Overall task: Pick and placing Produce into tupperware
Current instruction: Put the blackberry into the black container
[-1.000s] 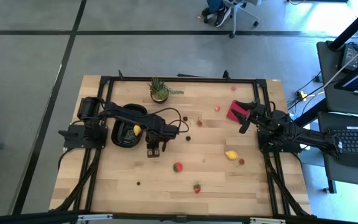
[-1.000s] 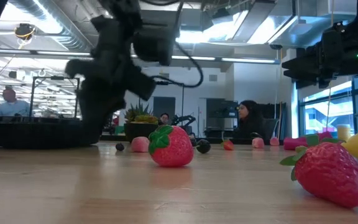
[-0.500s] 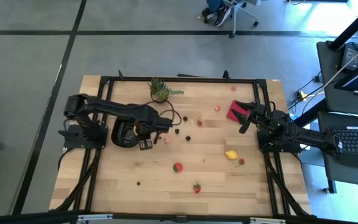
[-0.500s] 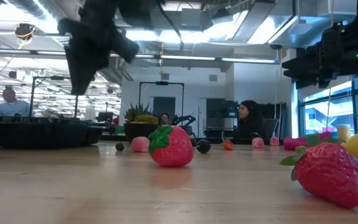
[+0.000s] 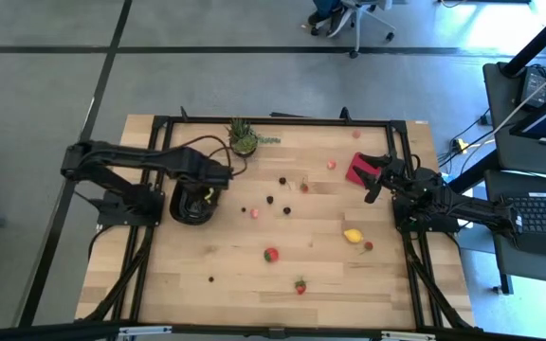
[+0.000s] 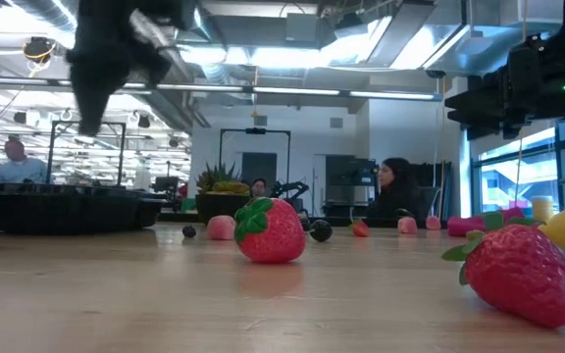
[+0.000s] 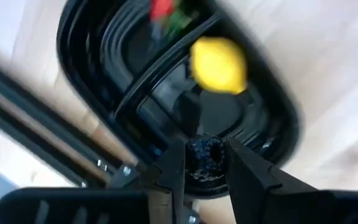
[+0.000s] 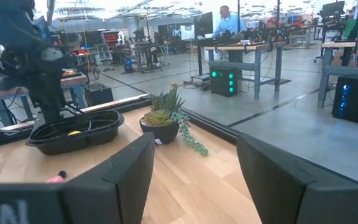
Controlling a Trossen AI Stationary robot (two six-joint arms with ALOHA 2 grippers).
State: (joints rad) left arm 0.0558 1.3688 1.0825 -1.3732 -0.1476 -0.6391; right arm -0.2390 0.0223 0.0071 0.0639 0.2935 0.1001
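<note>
While over tupperware (image 7: 92, 93), left claw (image 7: 202, 163) grips blackberry (image 7: 204, 154).

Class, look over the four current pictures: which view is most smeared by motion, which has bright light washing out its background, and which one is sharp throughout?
Left wrist view: most smeared, the black container and lemon streaked. Low view: bright ceiling lights and window wash out the background, the left arm a blurred silhouette, the near strawberry crisp. High view: evenly lit and sharp across the table.
</note>
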